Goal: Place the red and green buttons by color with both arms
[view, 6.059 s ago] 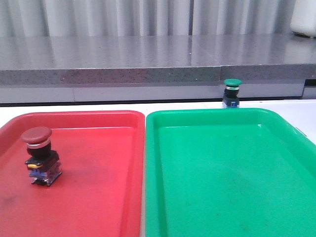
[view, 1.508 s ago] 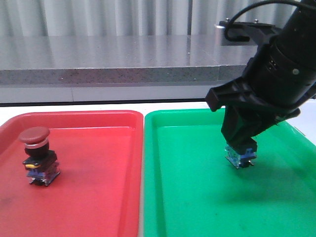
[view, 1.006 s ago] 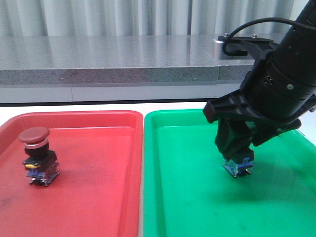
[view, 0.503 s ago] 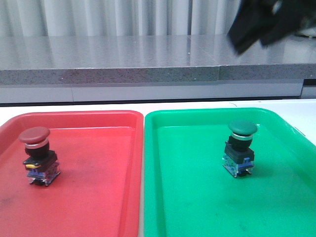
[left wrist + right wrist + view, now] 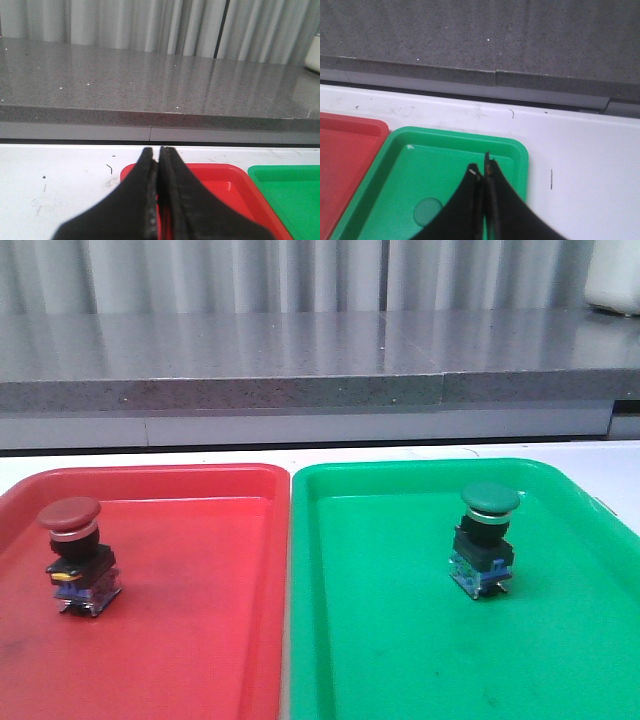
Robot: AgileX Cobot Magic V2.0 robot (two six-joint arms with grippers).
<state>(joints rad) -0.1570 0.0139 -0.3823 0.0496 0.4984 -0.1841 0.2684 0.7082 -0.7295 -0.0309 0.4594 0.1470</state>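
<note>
The red button [image 5: 76,555], dark red cap on a black-and-blue base, stands upright in the left part of the red tray [image 5: 200,640]. The green button [image 5: 487,538] stands upright in the right part of the green tray [image 5: 400,640]; its cap also shows from above in the right wrist view [image 5: 428,211]. Neither arm appears in the front view. My left gripper [image 5: 159,150] is shut and empty above the table by the red tray [image 5: 225,180]. My right gripper [image 5: 481,167] is shut and empty, high above the green tray [image 5: 420,165].
The two trays sit side by side on a white table [image 5: 610,465]. A grey stone ledge [image 5: 300,360] runs along the back, with curtains behind. A white object [image 5: 612,280] stands on the ledge at the far right.
My right arm let go of the green button in the green tray, then lifted up and away out of the front view. The red button has not moved.
</note>
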